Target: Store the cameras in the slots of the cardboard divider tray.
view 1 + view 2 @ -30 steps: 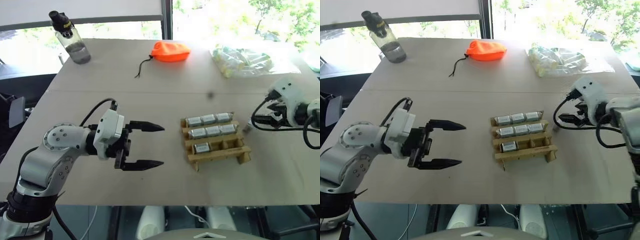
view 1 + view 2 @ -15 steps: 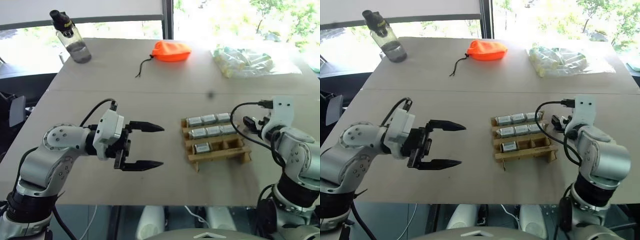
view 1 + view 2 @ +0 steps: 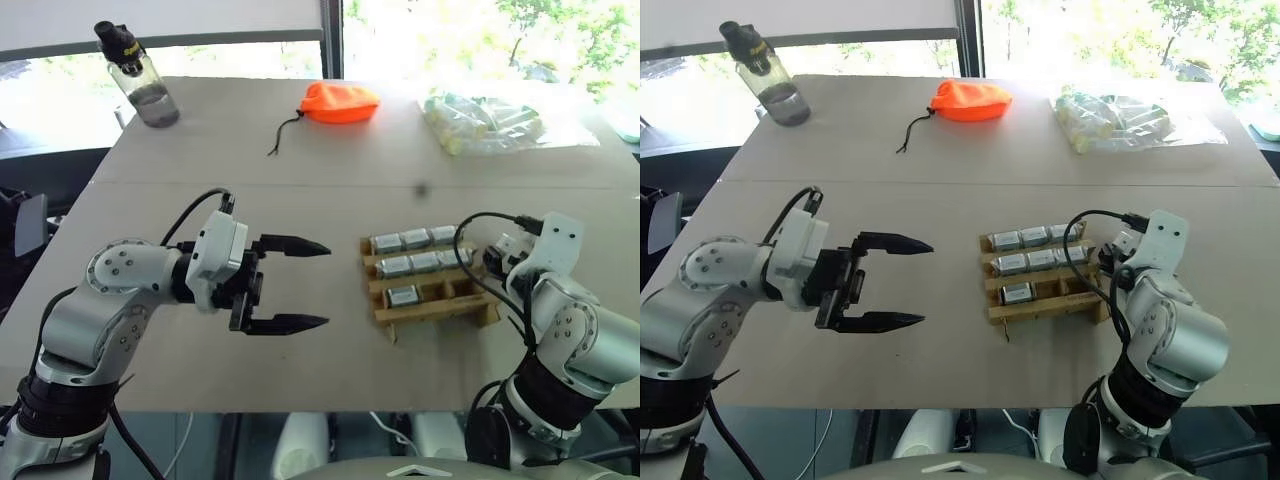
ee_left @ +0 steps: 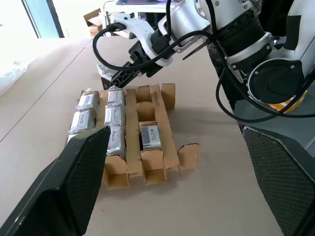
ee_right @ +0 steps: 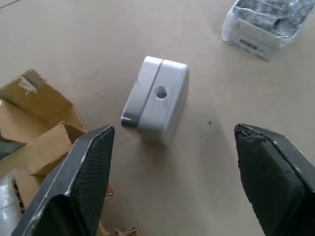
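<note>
- Counting the brown cardboard divider tray (image 3: 430,284) of three rows on the pale table (image 3: 300,170), I find the far row and the middle row each packed with three small silver-grey rectangular cameras (image 3: 415,239).
- Nearest row: one camera sits in the end slot toward my left, and the other two slots look bare (so seven stored by my count, two slots to fill).
- One loose silver-grey camera (image 5: 156,99) lies on the table just beside the tray's right end, apart from the cardboard. It lies between my right pincer's fingers as the right wrist view shows it.
- My right pincer (image 4: 114,77) stands wide open with nothing in it, low over the table by that tray corner, fingers (image 5: 81,187) either side of the loose camera but not touching it.
- My left pincer (image 3: 300,284) hangs above the table well to the left of the tray, pointing toward it, spread wide and holding nothing.
- By my judgement the task is most of the way done: the loose camera is next to be closed on and set into a free slot. I cannot make out a ninth camera for the last slot.
</note>
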You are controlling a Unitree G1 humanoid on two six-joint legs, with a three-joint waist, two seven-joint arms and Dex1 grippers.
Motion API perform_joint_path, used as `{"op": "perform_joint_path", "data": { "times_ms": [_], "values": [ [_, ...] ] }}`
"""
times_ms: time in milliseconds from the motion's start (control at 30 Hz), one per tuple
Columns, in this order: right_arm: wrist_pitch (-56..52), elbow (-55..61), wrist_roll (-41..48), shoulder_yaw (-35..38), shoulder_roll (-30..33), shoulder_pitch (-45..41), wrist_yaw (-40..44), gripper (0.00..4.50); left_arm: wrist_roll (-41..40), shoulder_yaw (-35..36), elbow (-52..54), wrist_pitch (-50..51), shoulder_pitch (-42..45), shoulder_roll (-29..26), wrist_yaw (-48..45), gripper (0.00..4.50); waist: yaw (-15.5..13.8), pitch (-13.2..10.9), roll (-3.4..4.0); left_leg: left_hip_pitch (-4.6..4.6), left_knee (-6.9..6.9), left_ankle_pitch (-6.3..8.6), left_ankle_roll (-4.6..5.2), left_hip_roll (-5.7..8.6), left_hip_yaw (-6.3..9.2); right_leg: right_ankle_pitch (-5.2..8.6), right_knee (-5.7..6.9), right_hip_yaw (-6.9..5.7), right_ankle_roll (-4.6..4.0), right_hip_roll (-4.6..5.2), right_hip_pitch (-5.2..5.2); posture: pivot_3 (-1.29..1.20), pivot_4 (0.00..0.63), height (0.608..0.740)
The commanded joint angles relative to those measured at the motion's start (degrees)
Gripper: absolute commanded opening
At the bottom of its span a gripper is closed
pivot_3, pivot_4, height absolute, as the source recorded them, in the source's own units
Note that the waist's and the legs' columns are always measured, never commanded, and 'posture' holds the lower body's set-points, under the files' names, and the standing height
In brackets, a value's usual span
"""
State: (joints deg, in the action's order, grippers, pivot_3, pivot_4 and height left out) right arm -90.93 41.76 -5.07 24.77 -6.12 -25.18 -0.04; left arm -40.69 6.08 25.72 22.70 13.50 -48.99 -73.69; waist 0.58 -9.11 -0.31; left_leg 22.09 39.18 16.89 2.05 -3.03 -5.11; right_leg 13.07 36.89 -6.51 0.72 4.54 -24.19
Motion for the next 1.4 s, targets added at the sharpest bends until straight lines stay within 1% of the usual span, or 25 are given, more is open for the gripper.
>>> {"op": "perform_joint_path", "data": {
  "times_ms": [33, 133, 200, 233, 467, 600, 667, 700, 733, 767, 833, 867, 900, 967, 1033, 1167, 1267, 1333, 1367, 1400],
  "values": [
    [1.9, 1.1, 0.4, 0.6, -0.3, -0.2, -0.4, 3.0, -0.5, 0.0, 0.3, -0.2, 0.9, 0.2, -0.1, 4.5, 0.2, 0.0, 0.0, 0.0, -0.01, 0.0, 0.0, 0.0, 0.0, 0.0, 0.0, 0.0, 0.0, 0.0, 0.0, 0.0, 0.15, 0.726],
    [2.9, 0.6, 1.1, -0.4, 0.1, 0.0, 0.0, 1.74, -0.6, 0.2, 0.4, 0.0, 0.8, 0.3, 0.3, 4.5, 0.3, 0.0, 0.0, -0.01, -0.02, 0.0, 0.0, -0.01, 0.0, 0.0, 0.0, 0.0, 0.0, -0.01, -0.01, 0.0, 0.15, 0.726],
    [3.3, 0.3, 1.6, -1.2, 0.2, 0.0, 0.2, 0.69, -1.1, 0.5, 0.5, 0.8, 0.7, 0.5, 1.3, 4.5, 0.2, 0.0, 0.0, -0.01, -0.02, 0.0, 0.0, -0.01, 0.0, 0.0, 0.0, 0.01, 0.0, -0.01, 0.0, 0.0, 0.15, 0.726],
    [3.5, 0.1, 1.8, -1.5, 0.3, 0.1, 0.2, 0.49, -1.4, 0.6, 0.6, 1.2, 0.6, 0.6, 1.6, 4.5, 0.2, 0.0, 0.0, -0.01, -0.02, 0.0, 0.0, -0.01, 0.0, 0.0, 0.0, 0.01, 0.0, -0.01, 0.0, 0.0, 0.15, 0.726],
    [4.1, -0.6, 2.8, -3.3, 1.5, 0.9, 0.7, 0.49, -1.6, 1.2, 1.2, 2.4, 0.3, 0.9, 3.1, 4.5, 0.3, 0.0, 0.0, 0.0, -0.03, 0.0, 0.0, -0.01, 0.01, 0.0, -0.01, 0.01, 0.0, -0.01, -0.01, 0.0, 0.15, 0.726],
    [5.2, -0.8, 3.5, -4.8, 3.7, 1.9, 1.5, 0.49, -1.5, 1.3, 1.4, 2.8, 0.1, 1.0, 4.2, 4.5, 0.2, 0.0, 0.0, -0.01, -0.02, 0.0, 0.0, -0.02, 0.0, 0.0, -0.01, 0.02, 0.0, 0.0, -0.01, 0.0, 0.15, 0.726],
    [6.0, -0.6, 4.5, -6.2, 6.3, 3.0, 3.0, 0.49, -1.8, 1.4, 1.5, 3.4, 0.0, 1.1, 5.1, 4.5, 0.2, 0.0, 0.0, 0.0, -0.03, 0.0, 0.0, -0.02, 0.01, 0.0, -0.01, 0.01, 0.0, 0.0, -0.01, 0.0, 0.15, 0.726],
    [7.3, -0.6, 5.3, -7.5, 9.0, 3.9, 4.6, 0.49, -2.0, 1.4, 1.6, 3.7, 0.0, 1.2, 5.4, 4.5, 0.2, 0.0, 0.0, 0.0, -0.03, 0.0, 0.0, -0.02, 0.02, 0.0, -0.02, 0.0, 0.0, 0.0, -0.01, 0.0, 0.15, 0.726],
    [9.7, -0.5, 6.6, -8.9, 12.4, 5.0, 7.4, 0.49, -2.1, 1.4, 1.7, 3.9, 0.1, 1.2, 5.8, 4.5, 0.2, 0.0, 0.0, 0.01, -0.02, 0.0, 0.0, -0.02, 0.02, 0.0, -0.04, 0.01, 0.0, 0.01, 0.0, 0.0, 0.15, 0.726],
    [12.3, -0.2, 9.5, -10.2, 17.3, 6.4, 12.9, 0.49, -2.2, 1.3, 1.7, 4.1, 0.2, 1.3, 6.2, 4.5, 0.2, 0.0, 0.01, 0.02, -0.03, 0.0, 0.01, -0.01, 0.02, 0.0, -0.05, 0.01, 0.0, 0.02, -0.01, 0.0, 0.15, 0.726],
    [22.0, 0.3, 13.8, -11.6, 29.3, 10.6, 25.1, 0.49, -3.0, 1.4, 1.5, 5.2, 0.8, 2.1, 8.0, 4.5, 0.1, 0.0, 0.03, 0.04, -0.04, 0.01, 0.02, -0.01, 0.03, 0.0, -0.1, 0.02, 0.01, 0.06, 0.0, 0.0, 0.15, 0.726],
    [26.8, 0.0, 15.0, -11.4, 33.7, 12.5, 29.3, 0.49, -3.2, 1.4, 1.4, 5.8, 1.0, 2.3, 8.7, 4.5, 0.0, -0.1, 0.03, 0.05, -0.04, 0.02, 0.03, 0.0, 0.03, 0.0, -0.11, 0.02, 0.01, 0.08, 0.0, 0.0, 0.15, 0.726],
    [29.8, -0.8, 16.9, -9.6, 37.6, 14.3, 33.5, 0.49, -3.1, 1.1, 1.3, 6.0, 1.3, 2.5, 9.2, 4.5, 0.0, -0.1, 0.0, 0.05, -0.05, 0.04, 0.07, 0.02, 0.05, 0.01, -0.15, 0.02, 0.02, 0.08, 0.01, 0.0, 0.15, 0.726],
    [34.9, -2.7, 19.4, -7.0, 43.7, 17.0, 39.6, 0.49, -2.5, 0.2, 1.2, 6.0, 1.5, 2.9, 9.6, 4.5, 0.0, -0.1, -0.05, 0.03, -0.08, 0.04, 0.07, 0.08, 0.06, 0.02, -0.15, 0.01, 0.03, 0.05, 0.02, 0.0, 0.15, 0.726],
    [40.1, -4.2, 21.8, -5.3, 47.7, 18.2, 44.7, 0.49, -2.0, -0.4, 1.2, 5.9, 1.7, 3.3, 10.0, 4.5, 0.1, -0.1, -0.09, 0.0, -0.09, 0.04, 0.07, 0.04, 0.06, 0.02, -0.14, 0.01, 0.03, 0.01, 0.04, 0.0, 0.15, 0.726],
    [48.7, -6.9, 27.0, -3.9, 51.9, 17.4, 52.8, 0.49, -1.9, -0.8, 1.1, 6.1, 2.2, 3.5, 10.2, 4.5, 0.1, -0.2, -0.15, -0.17, -0.06, 0.03, 0.07, -0.05, -0.03, 0.05, -0.09, 0.1, 0.09, -0.06, 0.13, 0.0, 0.15, 0.726],
    [56.4, -8.3, 29.1, -6.1, 56.1, 16.9, 61.1, 0.49, -2.0, -1.2, 1.2, 5.9, 2.4, 3.0, 9.1, 4.5, -0.1, -0.2, -0.17, -0.21, -0.03, 0.03, 0.07, -0.07, 0.0, 0.11, -0.09, 0.1, 0.19, -0.07, 0.2, 0.0, 0.15, 0.726],
    [59.5, -9.7, 29.4, -7.9, 58.5, 16.4, 64.4, 0.49, -1.6, -1.6, 1.3, 5.5, 2.5, 2.6, 8.1, 4.5, -0.3, -0.2, -0.22, -0.2, -0.02, 0.03, 0.08, -0.09, 0.0, 0.07, -0.11, 0.1, 0.11, -0.06, 0.2, 0.0, 0.15, 0.726],
    [61.6, -10.6, 28.8, -9.3, 59.7, 15.7, 66.1, 0.49, -1.6, -1.6, 1.3, 5.5, 2.6, 2.5, 7.9, 4.5, -0.3, -0.2, -0.23, -0.18, 0.0, 0.03, 0.07, -0.1, 0.01, 0.02, -0.11, 0.1, 0.04, -0.05, 0.21, 0.0, 0.15, 0.726],
    [66.0, -12.3, 27.2, -11.9, 61.1, 14.5, 68.8, 0.49, -1.6, -1.6, 1.4, 5.5, 2.7, 2.6, 7.7, 4.5, -0.4, -0.2, -0.24, -0.17, 0.0, 0.04, 0.07, -0.1, -0.01, 0.01, -0.13, 0.09, 0.03, -0.03, 0.2, 0.0, 0.15, 0.726]
  ]
}}
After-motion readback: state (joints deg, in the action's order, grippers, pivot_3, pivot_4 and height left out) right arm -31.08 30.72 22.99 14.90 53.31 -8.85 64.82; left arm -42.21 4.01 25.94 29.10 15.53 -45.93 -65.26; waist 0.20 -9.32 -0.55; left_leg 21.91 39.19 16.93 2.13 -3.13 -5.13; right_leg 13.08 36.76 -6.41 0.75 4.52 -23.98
